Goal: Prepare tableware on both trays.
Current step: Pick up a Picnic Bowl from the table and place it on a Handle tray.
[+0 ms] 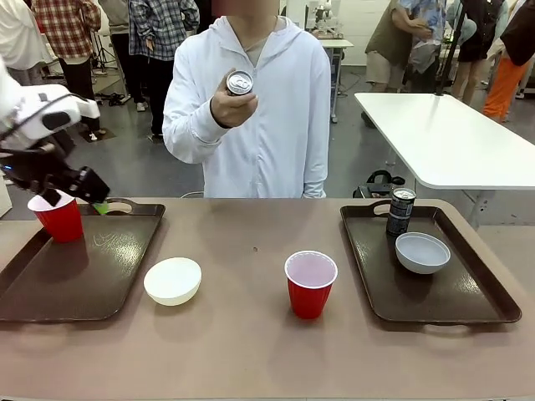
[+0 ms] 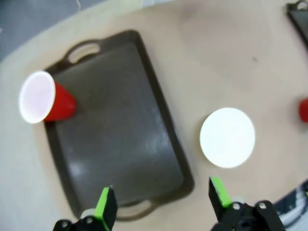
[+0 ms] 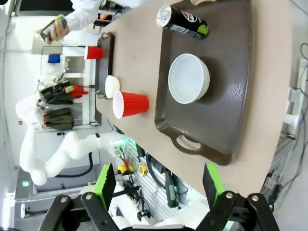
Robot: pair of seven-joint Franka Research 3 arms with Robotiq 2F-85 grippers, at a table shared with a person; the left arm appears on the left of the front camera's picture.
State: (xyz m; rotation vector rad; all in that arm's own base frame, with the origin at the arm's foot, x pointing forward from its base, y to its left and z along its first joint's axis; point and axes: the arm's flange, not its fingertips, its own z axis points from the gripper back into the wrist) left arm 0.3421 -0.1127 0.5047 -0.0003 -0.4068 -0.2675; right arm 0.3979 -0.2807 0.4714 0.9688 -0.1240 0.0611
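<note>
The person's hand (image 1: 234, 107) holds 1 can (image 1: 240, 82) tipped, top toward the near side

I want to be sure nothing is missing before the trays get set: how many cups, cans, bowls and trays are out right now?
Red cups: 2
Drink cans: 2
Bowls: 2
Trays: 2
Total: 8

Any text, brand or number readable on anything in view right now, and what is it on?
Nothing is legible.
Standing can on the right tray: side print and a logo, too blurred to read.
Held can: too small to read.
</note>
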